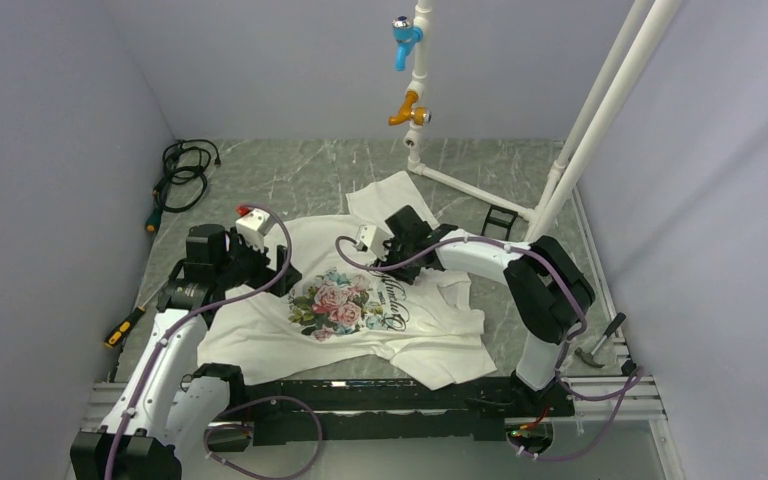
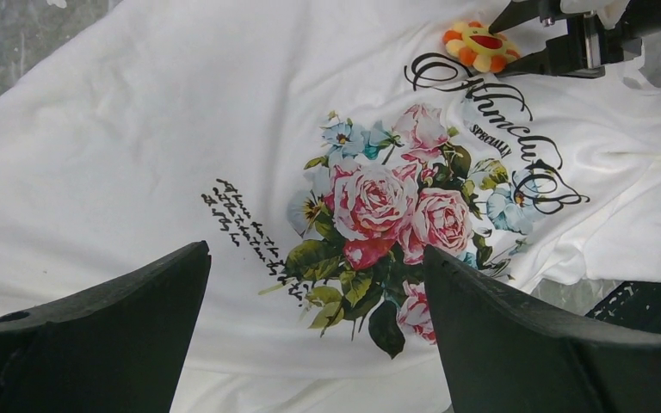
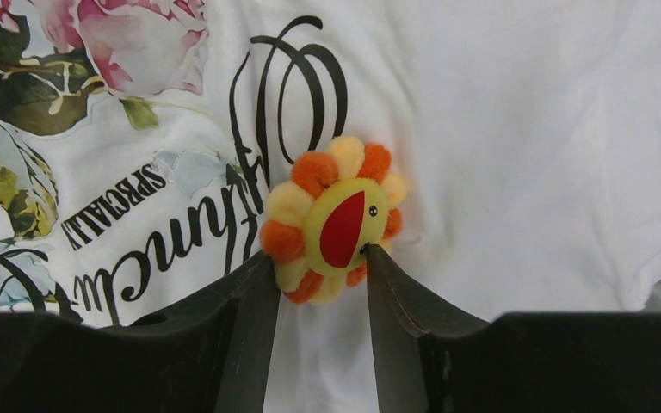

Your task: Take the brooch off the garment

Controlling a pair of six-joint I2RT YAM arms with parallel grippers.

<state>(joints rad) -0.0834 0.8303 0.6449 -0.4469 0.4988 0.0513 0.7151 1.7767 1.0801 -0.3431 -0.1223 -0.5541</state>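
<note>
The white T-shirt point(image 1: 260, 335) lies flat on the table, its rose print point(image 1: 338, 302) facing up. The brooch point(image 3: 336, 219) is an orange-yellow flower with a red mouth, sitting on the shirt by the black script. My right gripper point(image 3: 318, 253) has its fingertips either side of the brooch, closing on it. From the left wrist view the brooch point(image 2: 480, 47) shows between the right gripper's fingers point(image 2: 559, 60). In the top view the right gripper point(image 1: 380, 262) hides the brooch. My left gripper point(image 2: 316, 249) is open and empty above the shirt, left of the print point(image 1: 285, 275).
A white pipe frame point(image 1: 570, 140) with a blue tap point(image 1: 403, 35) and an orange tap point(image 1: 407, 110) stands at the back. A black cable point(image 1: 182, 175) lies back left, a yellow-and-black tool point(image 1: 120, 330) at the left, a hammer point(image 1: 595, 345) at the right.
</note>
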